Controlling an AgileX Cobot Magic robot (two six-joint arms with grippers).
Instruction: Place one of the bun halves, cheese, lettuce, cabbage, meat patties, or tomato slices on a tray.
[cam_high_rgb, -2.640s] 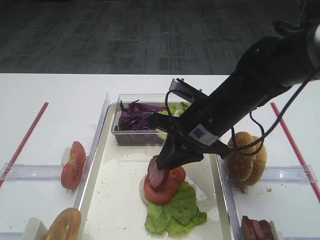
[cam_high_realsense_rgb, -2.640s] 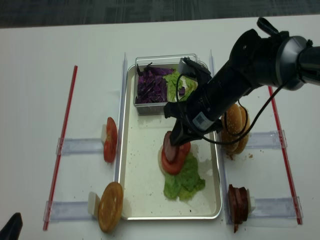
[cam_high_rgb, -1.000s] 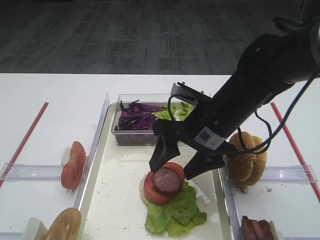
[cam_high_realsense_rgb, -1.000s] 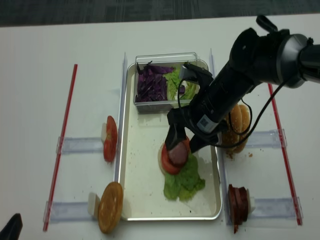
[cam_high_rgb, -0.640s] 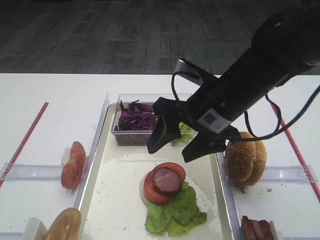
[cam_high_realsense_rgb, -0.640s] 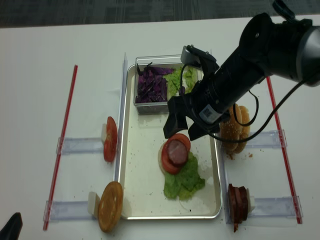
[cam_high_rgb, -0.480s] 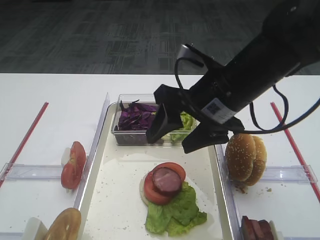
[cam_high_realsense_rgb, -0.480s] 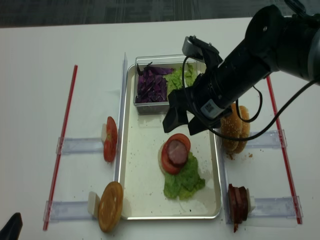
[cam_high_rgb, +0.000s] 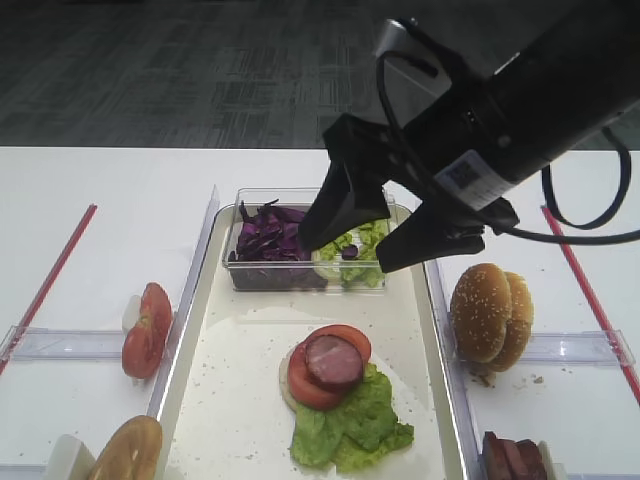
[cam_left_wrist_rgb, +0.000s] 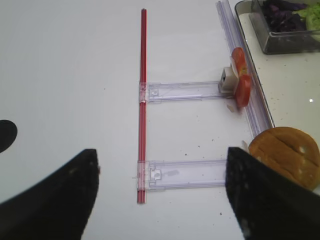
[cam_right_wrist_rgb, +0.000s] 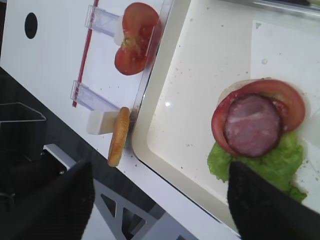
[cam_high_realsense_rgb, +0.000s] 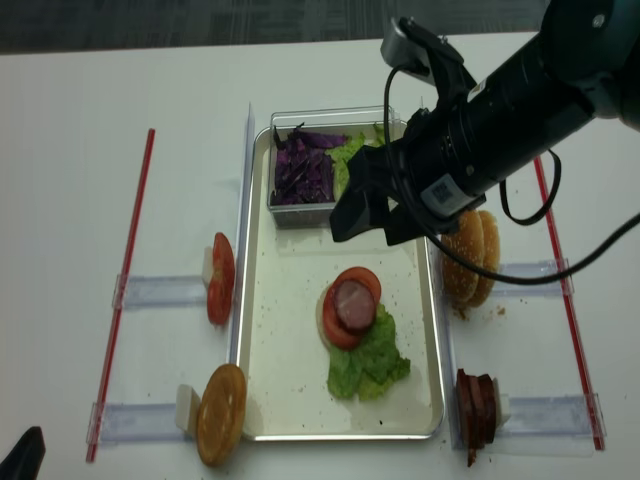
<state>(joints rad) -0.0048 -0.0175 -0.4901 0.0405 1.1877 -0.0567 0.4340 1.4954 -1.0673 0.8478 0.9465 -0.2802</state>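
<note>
Right pincer (cam_high_rgb: 370, 235): spread, empty, above the tray (cam_high_rgb: 240, 400).
Meat patty (cam_high_rgb: 333, 360): soft, slick; pinch rim at three and nine o'clock.

I see bare floor on the tray (cam_high_realsense_rgb: 280, 330) left of the food stack (cam_high_realsense_rgb: 352, 308). The clear box (cam_high_realsense_rgb: 300, 212) blocks the tray's far end. My right gripper (cam_high_realsense_rgb: 378, 212) hangs above the tray, jaws wide apart.
</note>
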